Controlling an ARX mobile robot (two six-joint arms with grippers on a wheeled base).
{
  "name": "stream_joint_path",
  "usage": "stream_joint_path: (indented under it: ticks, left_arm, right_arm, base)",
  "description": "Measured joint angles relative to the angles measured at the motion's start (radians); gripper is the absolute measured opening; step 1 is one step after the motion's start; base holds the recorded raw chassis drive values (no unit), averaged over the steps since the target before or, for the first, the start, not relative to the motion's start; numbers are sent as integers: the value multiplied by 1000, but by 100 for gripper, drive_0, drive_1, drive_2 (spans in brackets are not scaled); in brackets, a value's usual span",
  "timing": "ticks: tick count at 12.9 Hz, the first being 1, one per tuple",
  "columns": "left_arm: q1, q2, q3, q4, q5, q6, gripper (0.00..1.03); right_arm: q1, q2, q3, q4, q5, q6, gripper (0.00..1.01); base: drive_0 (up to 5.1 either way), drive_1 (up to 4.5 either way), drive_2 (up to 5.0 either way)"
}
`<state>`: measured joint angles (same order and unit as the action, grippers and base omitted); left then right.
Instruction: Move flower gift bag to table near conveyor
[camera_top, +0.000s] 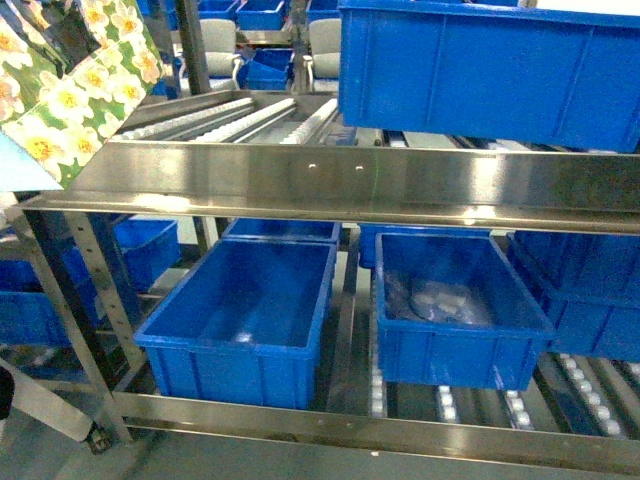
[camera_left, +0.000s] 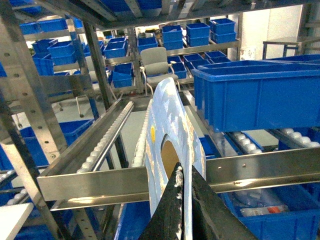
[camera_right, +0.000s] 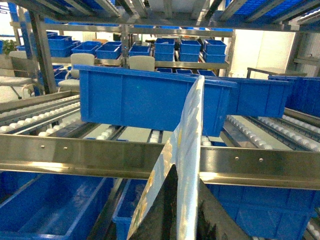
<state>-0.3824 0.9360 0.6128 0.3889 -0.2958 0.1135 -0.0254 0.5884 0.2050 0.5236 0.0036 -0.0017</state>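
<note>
The flower gift bag (camera_top: 70, 80), green with white and yellow blossoms, hangs at the top left of the head view, above the steel rail. In the left wrist view its pale blue rim (camera_left: 170, 125) stands edge-on, and my left gripper (camera_left: 184, 172) is shut on that rim. In the right wrist view another edge of the bag (camera_right: 187, 135) rises between the black fingers of my right gripper (camera_right: 187, 172), also shut on it. The roller conveyor (camera_top: 230, 115) runs back behind the rail. A white flat corner (camera_left: 10, 220) shows low left; I cannot tell if it is the table.
A steel rail (camera_top: 380, 180) crosses in front of me. A big blue crate (camera_top: 490, 70) sits on the rollers at right. Open blue crates (camera_top: 245, 310) (camera_top: 455, 310) fill the lower shelf. A slanted rack post (camera_top: 75, 300) stands left. Chairs (camera_left: 155, 62) stand behind.
</note>
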Motion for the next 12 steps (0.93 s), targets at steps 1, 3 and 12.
stream_joint_path:
  ticks: [1, 3, 12]
  left_arm:
    - [0, 0, 0, 1, 0, 0, 2]
    - [0, 0, 0, 0, 0, 0, 2]
    - [1, 1, 0, 2, 0, 0, 2]
  right_arm:
    - [0, -1, 0, 2, 0, 0, 3]
    - [0, 0, 0, 1, 0, 0, 3]
    - [0, 0, 0, 2, 0, -1, 3]
  base:
    - [-495, 246, 246]
    - [-495, 246, 246]
    - [-497, 240, 240]
